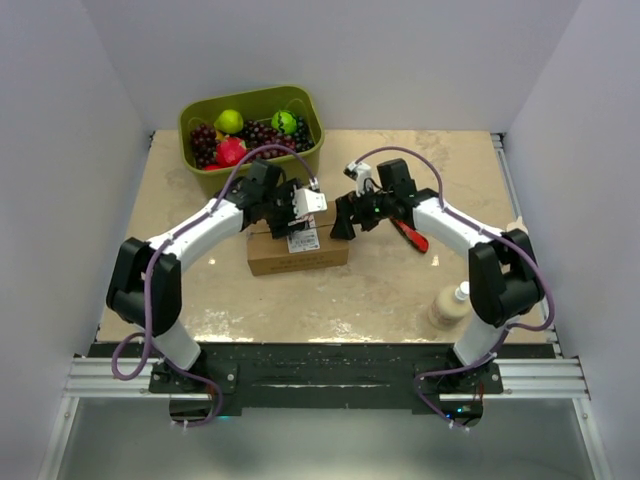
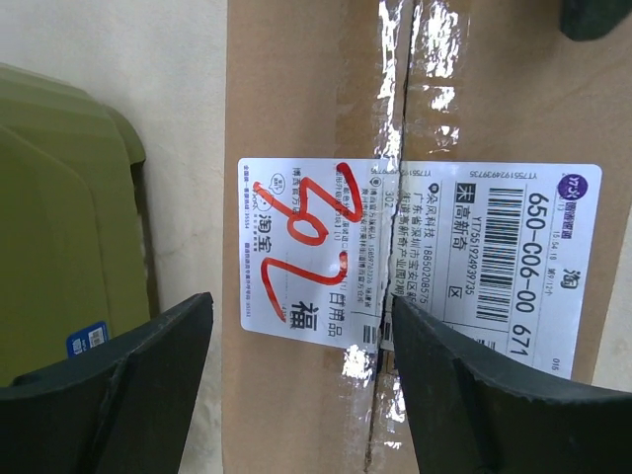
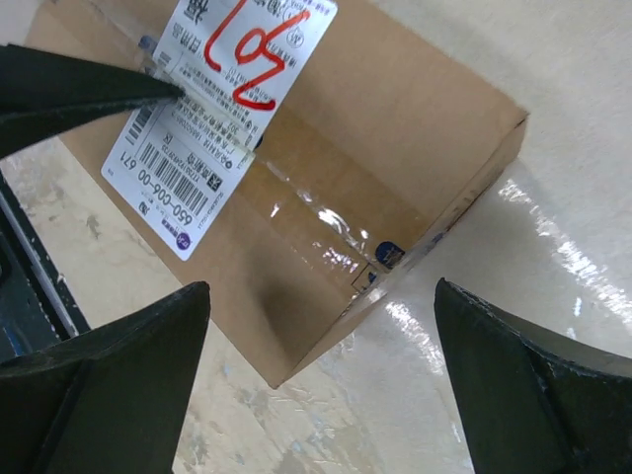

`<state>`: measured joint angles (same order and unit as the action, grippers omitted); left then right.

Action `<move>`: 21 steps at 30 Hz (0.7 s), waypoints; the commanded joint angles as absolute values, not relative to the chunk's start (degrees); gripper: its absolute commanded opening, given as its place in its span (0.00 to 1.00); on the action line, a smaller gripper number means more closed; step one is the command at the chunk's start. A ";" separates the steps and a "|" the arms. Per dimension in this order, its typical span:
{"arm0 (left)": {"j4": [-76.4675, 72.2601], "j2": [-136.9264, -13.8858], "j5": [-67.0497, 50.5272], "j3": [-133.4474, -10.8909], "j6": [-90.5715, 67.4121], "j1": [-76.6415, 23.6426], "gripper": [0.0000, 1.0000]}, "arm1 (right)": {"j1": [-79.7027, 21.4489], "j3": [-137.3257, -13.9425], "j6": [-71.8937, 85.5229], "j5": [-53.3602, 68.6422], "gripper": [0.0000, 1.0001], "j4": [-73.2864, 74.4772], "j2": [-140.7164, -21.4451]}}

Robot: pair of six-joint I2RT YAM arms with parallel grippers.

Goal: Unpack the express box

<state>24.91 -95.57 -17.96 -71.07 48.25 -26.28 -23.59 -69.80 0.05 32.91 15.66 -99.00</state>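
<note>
Item: express box (image 2: pixel 316 79). White label (image 2: pixel 464 286) printed "650-C06-00 671", "YT7551924983975", 淘宝, 福. Red handwritten figures (image 3: pixel 252 59) across the label, apparently "507".

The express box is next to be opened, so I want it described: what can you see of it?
The express box is a brown cardboard carton, flaps closed, lying flat on the table just in front of the green bin. Its centre seam carries clear tape, crossed by a white barcode label with red handwriting. Nothing clearly grips it.
</note>
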 commanded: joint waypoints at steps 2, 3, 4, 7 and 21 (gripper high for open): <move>20.31 -94.39 -9.42 -68.03 49.75 -26.89 0.74 | -24.96 -66.45 0.53 30.68 0.98 15.29 -99.31; 19.78 -94.92 -8.62 -67.77 50.09 -26.98 0.73 | -25.13 -66.18 0.35 29.72 0.98 15.29 -99.49; 19.25 -95.18 -7.66 -67.59 50.79 -26.98 0.73 | -25.22 -66.09 0.35 29.62 0.98 15.29 -99.75; 19.95 -96.33 -8.34 -68.02 51.68 -26.98 0.67 | -25.14 -66.01 0.35 29.53 0.98 15.29 -100.63; 5.74 -92.81 -2.21 -53.89 57.39 -32.69 0.64 | -25.14 -65.92 0.26 29.53 0.98 14.68 -103.18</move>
<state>9.63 -92.82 -6.92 -60.42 54.57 -30.85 -25.06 -66.19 1.45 32.95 14.55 -101.06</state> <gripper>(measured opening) 0.622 0.982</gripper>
